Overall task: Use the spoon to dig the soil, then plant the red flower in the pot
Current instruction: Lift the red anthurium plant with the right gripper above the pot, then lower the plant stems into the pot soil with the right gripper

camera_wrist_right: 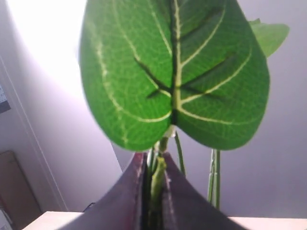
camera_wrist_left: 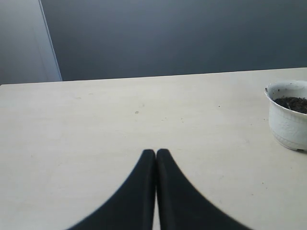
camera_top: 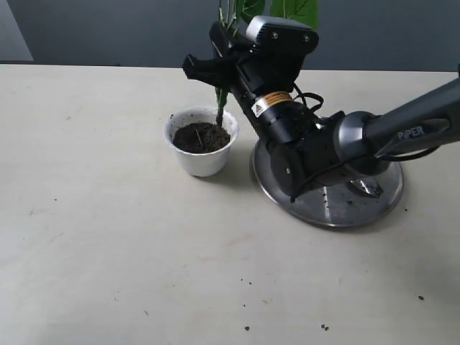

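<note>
In the exterior view the right arm (camera_top: 402,129) enters from the right edge of the frame and slants up and to the left across the middle, its wrist and camera housing tilted toward the upper centre. Its gripper (camera_top: 219,68) sits near the top centre, directly above the pot (camera_top: 200,142), with its fingers clamped on the green stems of the flower (camera_top: 287,8). The stems run down from the gripper toward the soil (camera_top: 200,136) that fills the pot, while the leaves leave the frame at the top edge; no red blooms show in any view. The right wrist view confirms the grip: two dark fingers (camera_wrist_right: 127,196) press from both sides on a bundle of thin green stems (camera_wrist_right: 157,184) in the lower centre, and a broad veined leaf (camera_wrist_right: 175,72) fills the upper half. The white pot stands on the pale table (camera_top: 108,237), left of centre, just beside a round steel plate (camera_top: 338,212) that lies partly under the arm. A spoon bowl (camera_top: 365,187) smeared with soil rests on the plate's right part. A few dark crumbs lie scattered on the table toward the lower right. In the left wrist view the left gripper (camera_wrist_left: 156,153) hangs over bare table at bottom centre, its two black fingers pressed together with nothing between them, and the pot shows at the right edge.
</note>
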